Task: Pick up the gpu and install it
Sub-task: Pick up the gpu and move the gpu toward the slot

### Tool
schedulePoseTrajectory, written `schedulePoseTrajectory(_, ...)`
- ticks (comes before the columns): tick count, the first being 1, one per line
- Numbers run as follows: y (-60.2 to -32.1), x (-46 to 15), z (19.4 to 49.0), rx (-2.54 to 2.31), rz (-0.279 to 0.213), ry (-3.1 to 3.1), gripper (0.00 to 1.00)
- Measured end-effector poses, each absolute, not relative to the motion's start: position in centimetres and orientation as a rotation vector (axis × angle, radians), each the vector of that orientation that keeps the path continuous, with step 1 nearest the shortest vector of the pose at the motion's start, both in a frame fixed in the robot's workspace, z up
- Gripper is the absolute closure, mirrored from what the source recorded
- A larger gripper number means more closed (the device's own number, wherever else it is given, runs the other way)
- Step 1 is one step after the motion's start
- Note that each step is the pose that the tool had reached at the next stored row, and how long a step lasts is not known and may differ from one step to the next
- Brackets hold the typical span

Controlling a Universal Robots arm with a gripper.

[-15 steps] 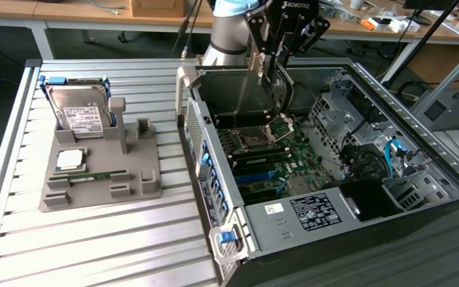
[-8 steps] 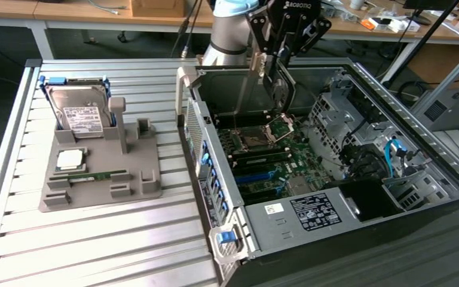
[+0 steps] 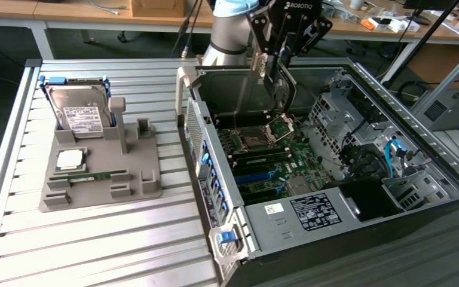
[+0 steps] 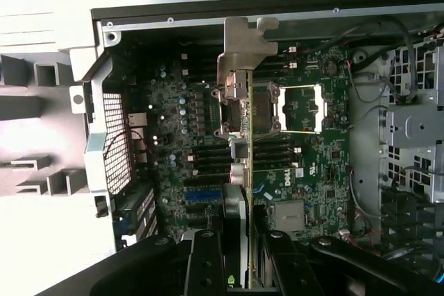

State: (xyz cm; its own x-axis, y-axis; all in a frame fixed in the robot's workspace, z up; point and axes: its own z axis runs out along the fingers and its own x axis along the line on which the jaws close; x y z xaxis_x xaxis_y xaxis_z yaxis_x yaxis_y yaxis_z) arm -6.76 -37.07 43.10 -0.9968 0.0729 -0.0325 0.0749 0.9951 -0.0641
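In the wrist view we see the gpu [image 4: 248, 171] edge-on, so both its faces are hidden, and the gripper [image 4: 246, 258] clamped on it is cut off by the picture's edge. In the exterior view the arm [image 3: 225, 45] runs out past the far edge, and the case wall [image 3: 201, 140] hides the motherboard's [image 3: 281, 161] strip on the exterior view's left. We cannot read the label on the hard drive [image 3: 79, 116], too small.

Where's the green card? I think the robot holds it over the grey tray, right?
Not quite. The gripper does hold the gpu, but it hangs over the open computer case, above the motherboard, not over the grey tray. The exterior view shows this.
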Motion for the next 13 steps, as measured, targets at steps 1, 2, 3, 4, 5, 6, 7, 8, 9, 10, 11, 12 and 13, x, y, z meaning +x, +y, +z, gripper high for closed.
schedulePoseTrajectory(1,-37.1,-6.7,43.1,0.115,-0.101,3.108,0.73)
schedulePoseTrajectory(2,-37.1,-6.6,43.1,0.115,-0.102,3.108,0.73)
schedulePoseTrajectory(3,-37.1,-6.5,43.0,0.115,-0.102,3.108,0.73)
schedulePoseTrajectory(4,-37.1,-6.5,43.0,0.115,-0.102,3.108,0.73)
schedulePoseTrajectory(5,-37.1,-6.4,43.0,0.115,-0.102,3.108,0.73)
schedulePoseTrajectory(6,-37.1,-6.3,42.9,0.115,-0.102,3.108,0.73)
schedulePoseTrajectory(7,-37.1,-6.2,42.9,0.115,-0.102,3.108,0.73)
schedulePoseTrajectory(8,-37.1,-5.9,42.8,0.115,-0.102,3.108,0.73)
schedulePoseTrajectory(9,-37.1,-5.8,42.8,0.115,-0.102,3.108,0.73)
schedulePoseTrajectory(10,-37.1,-5.8,42.8,0.115,-0.102,3.108,0.73)
schedulePoseTrajectory(11,-37.1,-5.7,42.8,0.115,-0.102,3.108,0.73)
schedulePoseTrajectory(12,-37.1,-5.6,42.8,0.115,-0.102,3.108,0.73)
schedulePoseTrajectory(13,-37.1,-5.6,42.8,0.115,-0.102,3.108,0.73)
